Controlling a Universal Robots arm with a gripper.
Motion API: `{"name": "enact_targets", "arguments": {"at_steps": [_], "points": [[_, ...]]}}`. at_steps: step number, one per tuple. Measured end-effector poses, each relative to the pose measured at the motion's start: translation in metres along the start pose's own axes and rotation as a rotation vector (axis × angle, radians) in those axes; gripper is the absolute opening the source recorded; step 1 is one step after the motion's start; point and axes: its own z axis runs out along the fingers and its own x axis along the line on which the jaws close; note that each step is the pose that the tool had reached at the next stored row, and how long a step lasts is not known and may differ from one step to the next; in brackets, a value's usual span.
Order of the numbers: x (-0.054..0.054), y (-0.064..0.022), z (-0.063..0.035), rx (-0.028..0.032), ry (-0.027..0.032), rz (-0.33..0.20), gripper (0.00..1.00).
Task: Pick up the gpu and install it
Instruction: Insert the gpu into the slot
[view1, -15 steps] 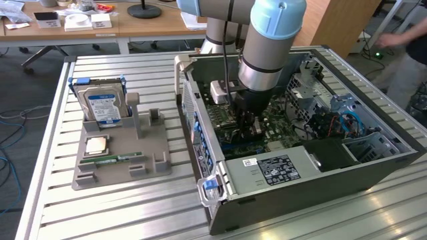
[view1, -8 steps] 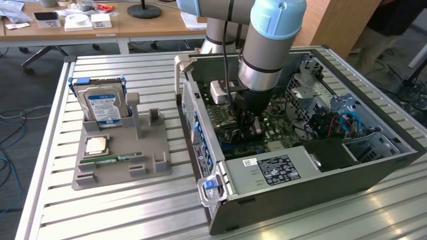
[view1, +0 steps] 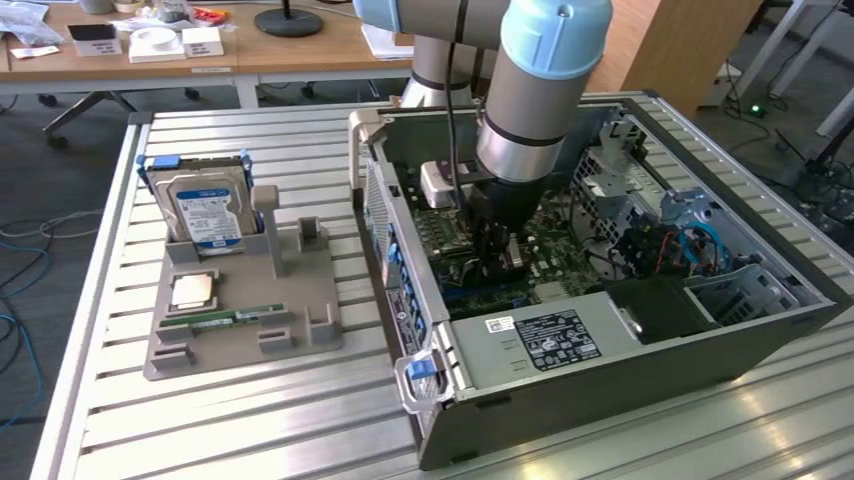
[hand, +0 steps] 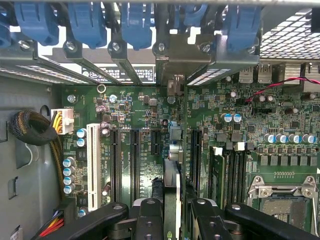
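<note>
Item: gpu (hand: 172, 185), gripped edge-on in closed pincer (hand: 172, 212), long axis runs parallel to motherboard slots (hand: 135, 165), apparently over one, inside computer case (view1: 601, 400).

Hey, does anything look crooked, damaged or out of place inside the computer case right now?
Nothing stands out. The gpu sits edge-on between the fingers, parallel to the expansion slots, with no visible tilt or damage.

The gpu (hand: 173, 167), edge-on in the end effector (hand: 172, 202), runs off the picture's edge.
</note>
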Motion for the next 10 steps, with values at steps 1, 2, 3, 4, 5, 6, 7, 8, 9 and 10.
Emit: {"name": "enact_targets", "arguments": {"at_steps": [1, 2, 3, 4, 5, 6, 7, 8, 9, 10], "points": [[0.0000, 0.0000, 0.0000, 0.0000, 0.0001, 0.000, 0.26], [0.0000, 0.0000, 0.0000, 0.0001, 0.0000, 0.000, 0.26], [0.0000, 0.0000, 0.0000, 0.0000, 0.0000, 0.000, 0.26], [0.0000, 0.0000, 0.0000, -0.0001, 0.0000, 0.000, 0.26], [-0.0002, 0.0005, 0.0009, 0.0005, -0.0023, 0.001, 0.27], [-0.0002, 0.0003, 0.0006, 0.0008, -0.0014, 0.001, 0.33], [-0.0001, 0.0001, 0.0002, 0.0003, -0.0004, 0.000, 0.33], [0.0000, 0.0000, 0.0001, 0.0002, -0.0003, 0.000, 0.39], [0.0000, 0.0000, 0.0000, 0.0001, 0.0000, 0.000, 0.45], [0.0000, 0.0000, 0.0000, 0.0000, 0.0000, 0.000, 0.45]]}}
